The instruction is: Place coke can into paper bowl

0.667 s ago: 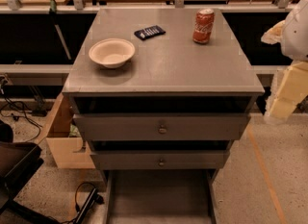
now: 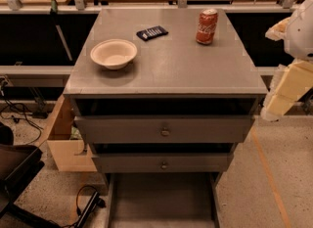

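Observation:
The coke can (image 2: 207, 26) is red with white script and a silver top. It stands upright at the back right of the grey cabinet top (image 2: 171, 70). The paper bowl (image 2: 113, 53) is cream, shallow and empty, and sits at the left of the top, well apart from the can. My gripper (image 2: 286, 92) hangs at the right edge of the view, beside and above the cabinet's right edge. It shows as cream blocks under a white arm part and holds nothing. It is far from both the can and the bowl.
A small dark flat rectangular object (image 2: 152, 33) lies between the bowl and the can at the back. The cabinet has two drawers (image 2: 165, 130) with knobs. A wooden box (image 2: 66, 144) and cables lie on the floor at the left, and a dark chair (image 2: 14, 173) is at the lower left.

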`<move>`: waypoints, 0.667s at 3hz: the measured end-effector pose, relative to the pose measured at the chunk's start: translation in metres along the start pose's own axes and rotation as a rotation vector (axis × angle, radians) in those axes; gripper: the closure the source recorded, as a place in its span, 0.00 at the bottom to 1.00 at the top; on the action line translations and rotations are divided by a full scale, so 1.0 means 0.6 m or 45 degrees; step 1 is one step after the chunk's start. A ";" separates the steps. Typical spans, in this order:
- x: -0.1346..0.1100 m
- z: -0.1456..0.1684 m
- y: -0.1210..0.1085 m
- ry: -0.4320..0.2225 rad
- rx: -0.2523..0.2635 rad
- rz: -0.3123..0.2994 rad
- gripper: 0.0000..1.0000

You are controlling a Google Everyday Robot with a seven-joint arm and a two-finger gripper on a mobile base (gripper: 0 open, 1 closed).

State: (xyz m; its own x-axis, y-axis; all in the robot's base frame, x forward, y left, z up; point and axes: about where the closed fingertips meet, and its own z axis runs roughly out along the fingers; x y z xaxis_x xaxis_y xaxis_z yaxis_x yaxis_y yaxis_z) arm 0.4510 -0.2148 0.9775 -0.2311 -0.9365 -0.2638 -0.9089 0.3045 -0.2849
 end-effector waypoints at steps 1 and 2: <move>0.002 0.016 -0.066 -0.202 0.107 0.118 0.00; -0.007 0.058 -0.158 -0.525 0.177 0.269 0.00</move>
State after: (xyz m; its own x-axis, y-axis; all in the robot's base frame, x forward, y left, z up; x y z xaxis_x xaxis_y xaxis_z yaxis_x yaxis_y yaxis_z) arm 0.5502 -0.2339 0.9736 -0.2230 -0.7133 -0.6645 -0.7956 0.5271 -0.2988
